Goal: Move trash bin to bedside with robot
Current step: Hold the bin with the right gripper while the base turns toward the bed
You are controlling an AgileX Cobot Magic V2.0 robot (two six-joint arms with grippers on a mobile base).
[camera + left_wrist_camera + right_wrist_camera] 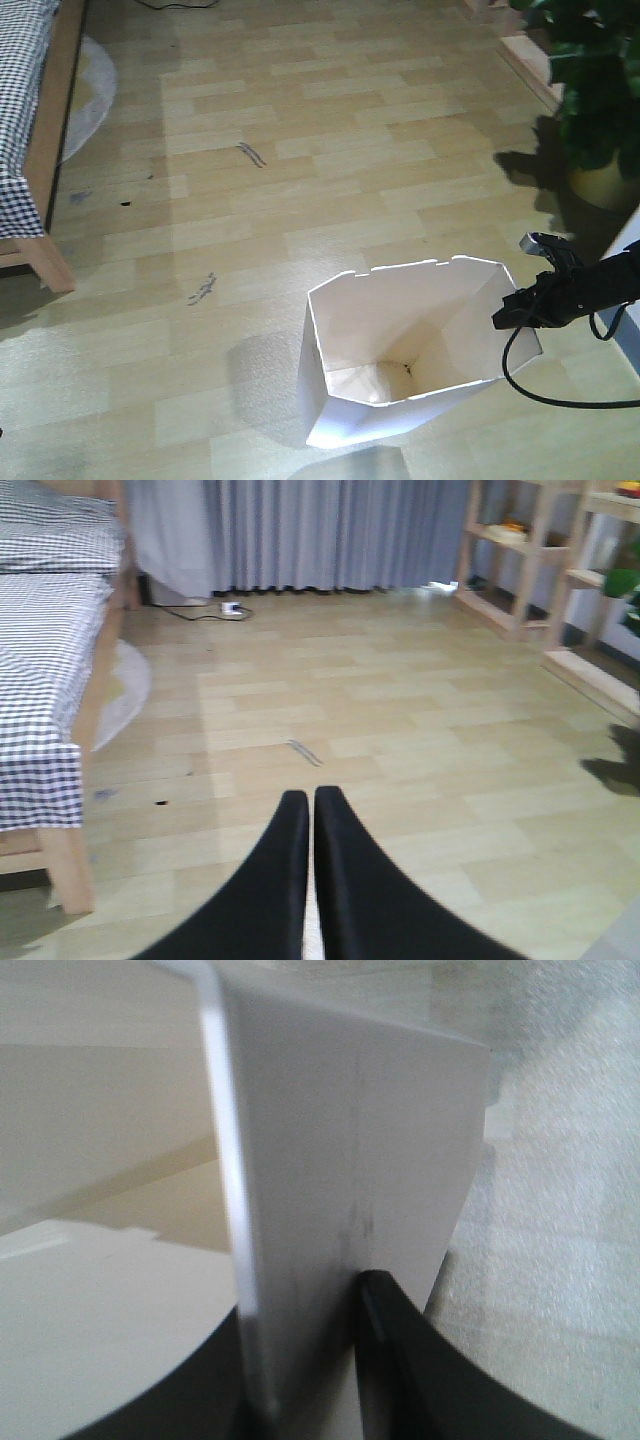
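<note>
1. The bedside (45, 170) is at the far left. It is a light-brown wooden frame with a square post standing on the floor, draped in black-and-white checked bedding (20, 90) that hangs in soft folds.
2. A pale round rug (92, 90) lies just beside the frame, partly tucked under it.
3. In the left wrist view, the left gripper (312, 815) shows two smooth, black, curved fingers (280, 880). They are drawn together with only a thin slit between them and hold nothing.
4. The floor (300, 130) is glossy laminate in pale beige planks, with a few dark scuff marks (251, 154).
5. The trash bin (400, 340) is held up off the floor at the lower centre-right of the front view, well apart from the bed with bare planks between them. It is made of thin white plastic with flat angular panels that taper downward. The rim is faceted with small notches, and the inside looks cream.
6. The right gripper (512, 312) is small and black, and it is clamped on the bin's right-hand wall at the rim. In the right wrist view the thin wall (350, 1140) stands between its two fingers (395, 1350), one inside the bin and one outside.
7. A black cable (525, 385) loops down from the arm.
8. A dark leafy plant (585, 70) in a yellowish pot (605, 185) stands at the far right.
</note>
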